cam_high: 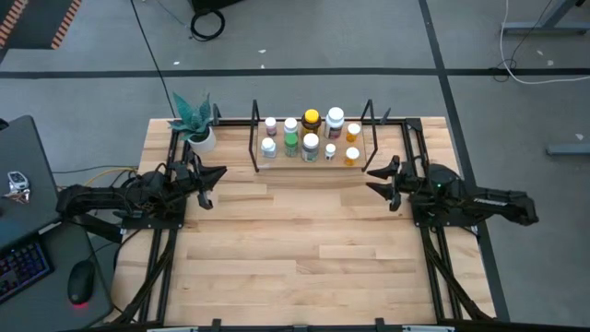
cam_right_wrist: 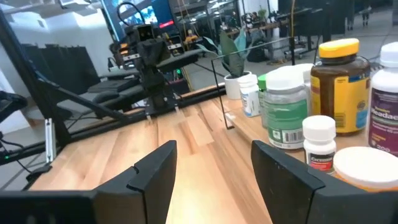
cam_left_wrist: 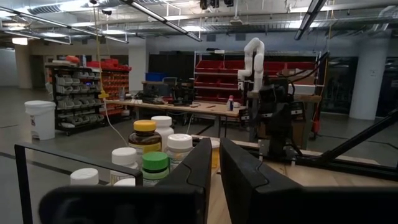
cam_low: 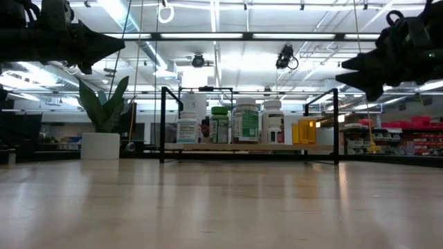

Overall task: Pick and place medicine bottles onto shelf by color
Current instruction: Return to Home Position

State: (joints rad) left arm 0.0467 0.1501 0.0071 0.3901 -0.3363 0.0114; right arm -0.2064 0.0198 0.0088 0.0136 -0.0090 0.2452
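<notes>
Light-wood shelf with black wire uprights stands at the far edge of the wooden table. It carries all the small round medicine bottles in view, packed close, with the orange ones at its right end. Left gripper and right gripper hover off either shelf end, jaws apart and empty. Hazard: a wide homeward swing could clip an upright, jolt the board and topple neighbouring bottles. White pot holding a teal plant stands beside the left upright.
</notes>
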